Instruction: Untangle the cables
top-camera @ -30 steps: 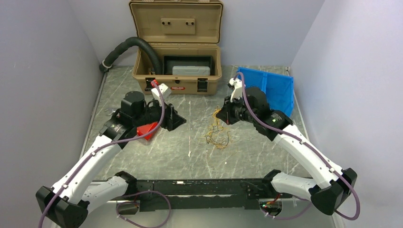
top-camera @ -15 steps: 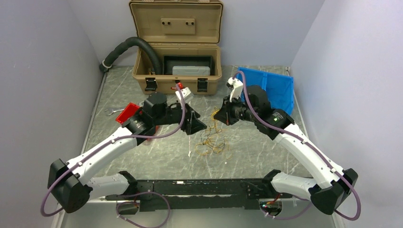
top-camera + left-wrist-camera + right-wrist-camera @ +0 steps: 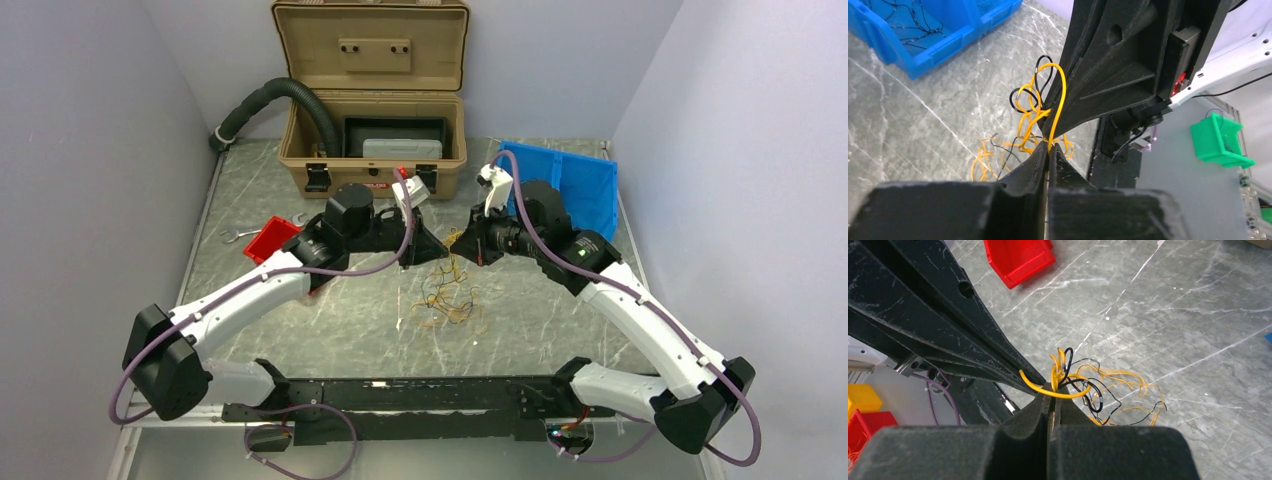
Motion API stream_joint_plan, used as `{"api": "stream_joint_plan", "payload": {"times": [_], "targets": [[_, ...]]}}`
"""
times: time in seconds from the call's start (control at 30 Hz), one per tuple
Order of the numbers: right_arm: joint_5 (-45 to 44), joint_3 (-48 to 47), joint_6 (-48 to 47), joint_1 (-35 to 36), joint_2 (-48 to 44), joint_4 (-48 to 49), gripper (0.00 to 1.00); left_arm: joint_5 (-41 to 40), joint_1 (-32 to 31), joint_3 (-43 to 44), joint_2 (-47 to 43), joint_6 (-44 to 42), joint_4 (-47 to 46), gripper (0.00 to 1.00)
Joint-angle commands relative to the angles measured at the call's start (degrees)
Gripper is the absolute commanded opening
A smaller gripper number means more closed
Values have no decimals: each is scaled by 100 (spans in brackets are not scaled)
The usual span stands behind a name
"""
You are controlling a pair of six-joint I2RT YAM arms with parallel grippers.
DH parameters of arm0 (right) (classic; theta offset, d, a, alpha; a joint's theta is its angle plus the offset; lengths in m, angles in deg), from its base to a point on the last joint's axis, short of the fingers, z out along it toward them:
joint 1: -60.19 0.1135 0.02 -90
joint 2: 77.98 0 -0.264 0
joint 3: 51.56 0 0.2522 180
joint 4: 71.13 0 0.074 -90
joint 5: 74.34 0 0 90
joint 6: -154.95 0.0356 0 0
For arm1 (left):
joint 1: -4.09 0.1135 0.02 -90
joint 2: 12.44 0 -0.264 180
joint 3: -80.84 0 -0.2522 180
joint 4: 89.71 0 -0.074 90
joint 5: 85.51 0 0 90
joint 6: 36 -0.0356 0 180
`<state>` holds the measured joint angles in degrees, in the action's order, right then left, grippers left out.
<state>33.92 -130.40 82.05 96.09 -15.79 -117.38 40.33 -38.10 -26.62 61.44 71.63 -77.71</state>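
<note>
**A:** Since the cables [image 3: 452, 303] are hair-thin, how will they handle?

**B:** I'd judge them nearly weightless, limp along their length and springy in the loops. They should kink or snag easily and slip from a loose pinch. It is best to take 1 strand at a free loop, away from the knot, and draw it slowly.

**A:** Where is the bunch?

**B:** Most of it lies on the table [image 3: 350, 320] between the 2 arms. Its top is lifted to where the tips meet. The left gripper [image 3: 1049, 150] is pinched almost flat on 1 yellow strand. The right gripper [image 3: 1050, 395] is closed on a tuft of yellow and black loops, touching or just beside the left's tips.

**A:** What does each view add?

**B:** The top view gives the layout, with wires trailing down to the heap, but the grips are too small to read there. The left wrist view shows the single yellow loop entering its tips, and thin dark wires inside the blue bin [image 3: 928, 57]. The right wrist view shows black strands woven through the yellow, and the red bin [image 3: 1018, 262] beyond. I can't make out any blue wire in the bunch.
</note>
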Motion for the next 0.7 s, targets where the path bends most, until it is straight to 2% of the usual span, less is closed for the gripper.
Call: {"api": "stream_joint_plan", "payload": {"times": [0.0, 0.3, 0.67], "targets": [[-239, -198, -16, -23, -170, -52, 0, -220, -35, 379, -47, -110, 115, 0], [-882, 130, -100, -22, -303, -152, 0, -865, -27, 462, -321, -261, 634, 0], [-1268, 297, -128, -22, -332, -205, 0, -802, -22, 446, -393, -309, 666, 0]]}}
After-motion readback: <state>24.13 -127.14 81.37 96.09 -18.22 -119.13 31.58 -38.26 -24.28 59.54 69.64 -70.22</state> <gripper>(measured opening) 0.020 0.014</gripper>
